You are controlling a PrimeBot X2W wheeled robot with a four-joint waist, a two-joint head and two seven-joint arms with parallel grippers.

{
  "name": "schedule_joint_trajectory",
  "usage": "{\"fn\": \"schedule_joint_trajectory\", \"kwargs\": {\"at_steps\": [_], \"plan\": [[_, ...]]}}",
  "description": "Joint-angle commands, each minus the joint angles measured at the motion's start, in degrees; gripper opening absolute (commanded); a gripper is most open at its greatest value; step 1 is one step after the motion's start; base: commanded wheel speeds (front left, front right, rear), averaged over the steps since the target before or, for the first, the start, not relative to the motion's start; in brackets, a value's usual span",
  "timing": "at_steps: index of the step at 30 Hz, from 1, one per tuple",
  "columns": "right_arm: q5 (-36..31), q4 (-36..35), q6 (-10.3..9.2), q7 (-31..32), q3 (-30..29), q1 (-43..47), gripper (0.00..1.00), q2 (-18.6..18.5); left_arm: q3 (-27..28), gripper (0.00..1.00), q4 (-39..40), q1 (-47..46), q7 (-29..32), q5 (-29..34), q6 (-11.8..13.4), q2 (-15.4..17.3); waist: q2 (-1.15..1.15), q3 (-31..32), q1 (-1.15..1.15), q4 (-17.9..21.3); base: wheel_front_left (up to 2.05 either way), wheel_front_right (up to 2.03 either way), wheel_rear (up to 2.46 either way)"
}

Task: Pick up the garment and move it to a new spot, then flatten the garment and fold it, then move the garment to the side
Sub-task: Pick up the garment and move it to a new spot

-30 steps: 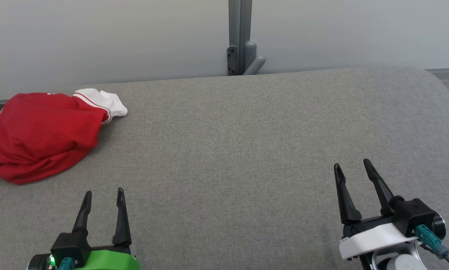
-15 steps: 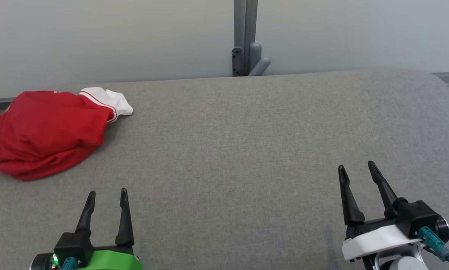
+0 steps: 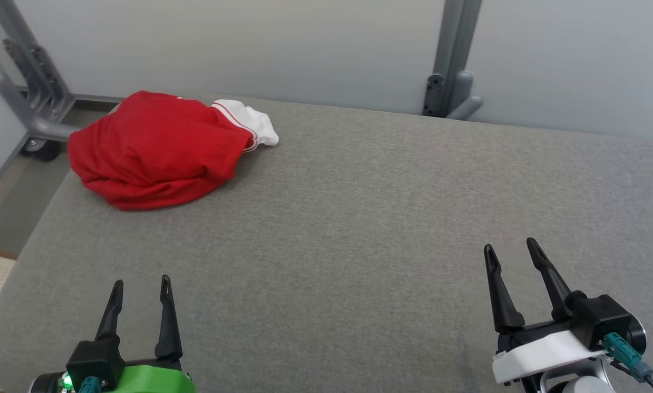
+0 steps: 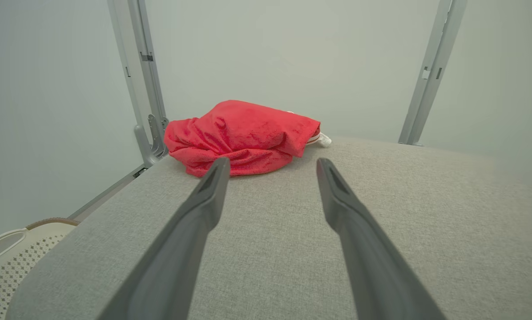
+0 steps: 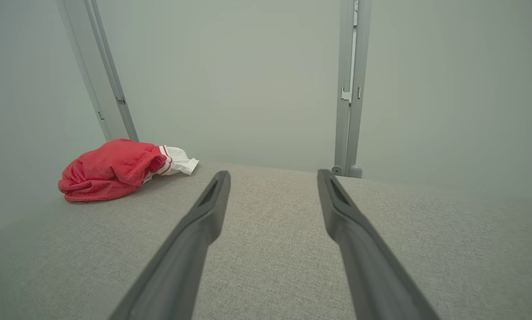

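Note:
A crumpled red garment [image 3: 152,150] with a white, red-striped sleeve lies bunched at the far left corner of the grey padded table [image 3: 359,218]. It also shows as the garment [image 4: 241,135] ahead of my left fingers and as the garment [image 5: 114,169] far left of my right fingers. My left gripper [image 3: 141,284] hovers open near the front left edge, well short of the cloth, nothing between its fingers. My right gripper [image 3: 509,248] stands open at the front right, far from the garment, holding nothing.
Grey metal frame posts [image 3: 452,60] rise behind the table against a pale wall, with another bracketed post [image 3: 26,82] at the far left. A white perforated basket [image 4: 8,262] sits on the floor beyond the table's left edge.
The head camera has turned left, so the whole scene has shifted right and the table's left edge and the floor now show. The garment has not moved and both grippers stay open.

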State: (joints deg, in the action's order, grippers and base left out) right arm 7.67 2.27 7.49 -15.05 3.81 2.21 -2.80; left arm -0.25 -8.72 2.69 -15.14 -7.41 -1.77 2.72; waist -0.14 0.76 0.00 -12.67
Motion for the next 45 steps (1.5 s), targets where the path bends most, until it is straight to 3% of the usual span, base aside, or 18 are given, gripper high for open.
{"fn": "schedule_joint_trajectory", "kwargs": {"at_steps": [1, 7, 12, 20, 30, 38, 45], "plan": [[0.5, -0.1, 0.00, -0.2, 0.0, 0.4, 1.00, -0.2, 0.6, 1.00, 0.2, 0.8, 0.0, 0.3, -0.1, 0.3, 0.14, 0.3, 0.00, -8.5, 0.00, 0.00, 0.00], [0.9, 0.3, 0.00, -0.2, 0.5, 0.5, 1.00, -0.2, 1.7, 1.00, 0.3, 1.5, 0.0, 0.4, -0.3, 0.3, 0.14, 0.5, 0.00, -14.4, 0.00, 0.00, 0.00], [1.1, 0.3, 0.00, -0.2, 0.8, 0.2, 1.00, -0.2, 1.8, 1.00, 0.5, 2.1, 0.0, 0.2, -0.3, 0.3, 0.14, 0.5, 0.00, -16.3, 0.00, 0.00, 0.00], [1.1, 0.5, 0.00, -0.2, 0.8, -0.4, 1.00, -0.2, 1.6, 1.00, 0.9, 2.1, 0.0, 0.2, 0.3, 0.3, 0.14, 0.0, 0.00, -16.5, 0.00, 0.00, 0.00], [-0.8, -1.1, 0.00, -0.2, -0.3, -1.8, 1.00, -0.2, 0.7, 1.00, 0.6, -4.4, 0.0, 1.1, -0.4, 0.6, 0.14, -3.9, 0.00, -12.5, 0.00, 0.00, 0.00], [-3.0, -1.9, 0.00, -0.2, -0.9, -3.2, 1.00, -0.2, 0.7, 1.00, -4.7, -18.9, 0.2, 3.2, -2.9, 6.4, 0.14, -7.8, 0.00, -8.6, 0.00, 0.00, 0.00], [-5.2, -3.5, 0.00, -0.2, -0.3, -5.5, 1.00, -0.2, -1.9, 1.00, -12.7, -35.9, 8.9, 2.4, -5.2, 13.9, 0.14, -13.3, 0.00, -3.8, 0.00, 0.00, 0.00]]}}
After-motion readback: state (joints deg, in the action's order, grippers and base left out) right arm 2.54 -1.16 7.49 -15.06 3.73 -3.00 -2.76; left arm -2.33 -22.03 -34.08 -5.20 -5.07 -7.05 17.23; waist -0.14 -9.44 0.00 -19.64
